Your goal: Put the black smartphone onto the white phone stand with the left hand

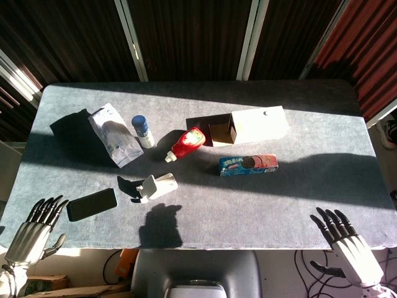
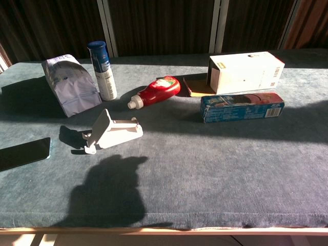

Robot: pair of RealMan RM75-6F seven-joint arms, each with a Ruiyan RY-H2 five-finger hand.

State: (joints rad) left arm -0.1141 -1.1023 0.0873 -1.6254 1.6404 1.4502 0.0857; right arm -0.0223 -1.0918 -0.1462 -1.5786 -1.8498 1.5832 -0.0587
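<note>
Grey table, both hands in head view only

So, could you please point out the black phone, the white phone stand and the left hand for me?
black phone [image 1: 92, 204], head view, middle of screen.
white phone stand [image 2: 114, 131], chest view, base plate.
left hand [image 1: 29, 234], head view, back of hand.

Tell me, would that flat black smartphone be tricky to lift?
Probably. The flat black smartphone lies flush on the grey table, leaving little edge to catch. Its glossy face looks slippery. It seems rigid, so it shouldn't bend.
</note>
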